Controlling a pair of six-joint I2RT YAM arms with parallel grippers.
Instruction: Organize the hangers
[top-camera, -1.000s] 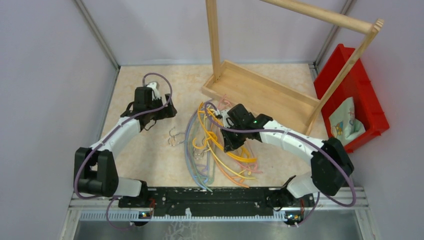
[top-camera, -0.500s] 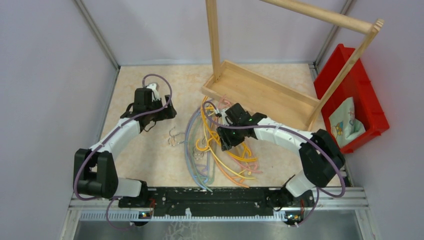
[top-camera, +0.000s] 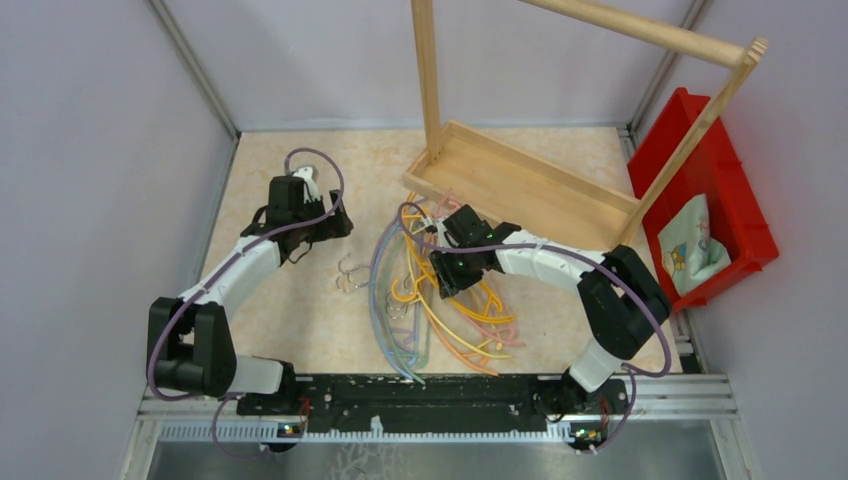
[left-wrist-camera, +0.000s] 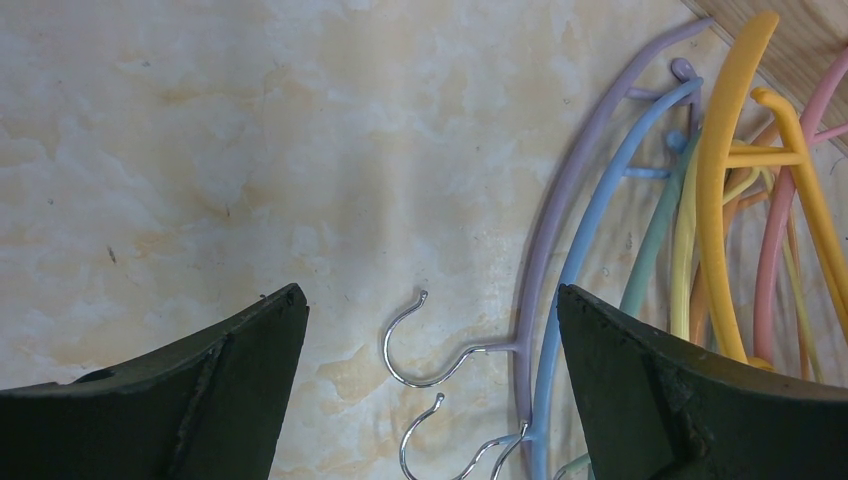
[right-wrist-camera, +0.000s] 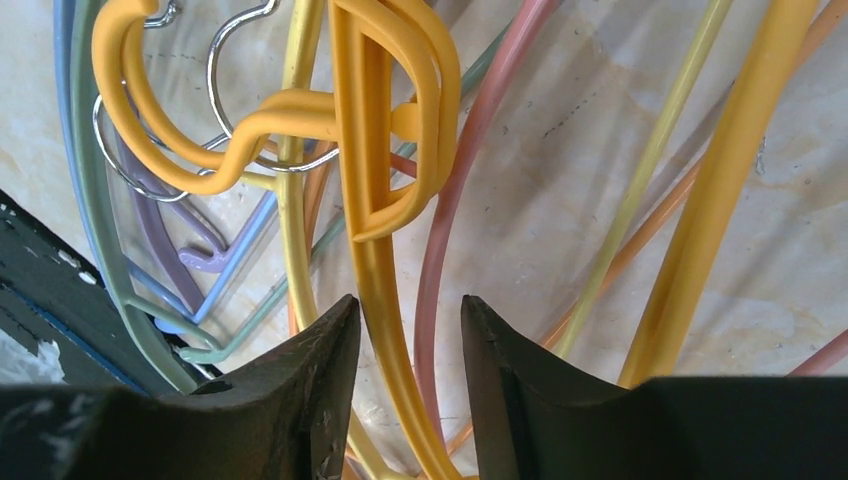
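Straddling an orange hanger (right-wrist-camera: 378, 270), the right pincer (right-wrist-camera: 408, 312) is narrowly spread, not pinching: only its wrist view shows this. Overhead, the tangled hangers (top-camera: 455, 320) lie under it on the beige marbled worktop (top-camera: 290, 320). The left pincer (left-wrist-camera: 428, 292), spread wide, has wire hooks (left-wrist-camera: 388, 355) between its tips, with hangers beside it. Lilac walls (top-camera: 100, 150) enclose the worktop.

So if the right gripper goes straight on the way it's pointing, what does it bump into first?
Most likely the orange-yellow hanger. Its arm runs right between the open fingers of the right gripper. The pictures don't show clearly how far off it is.
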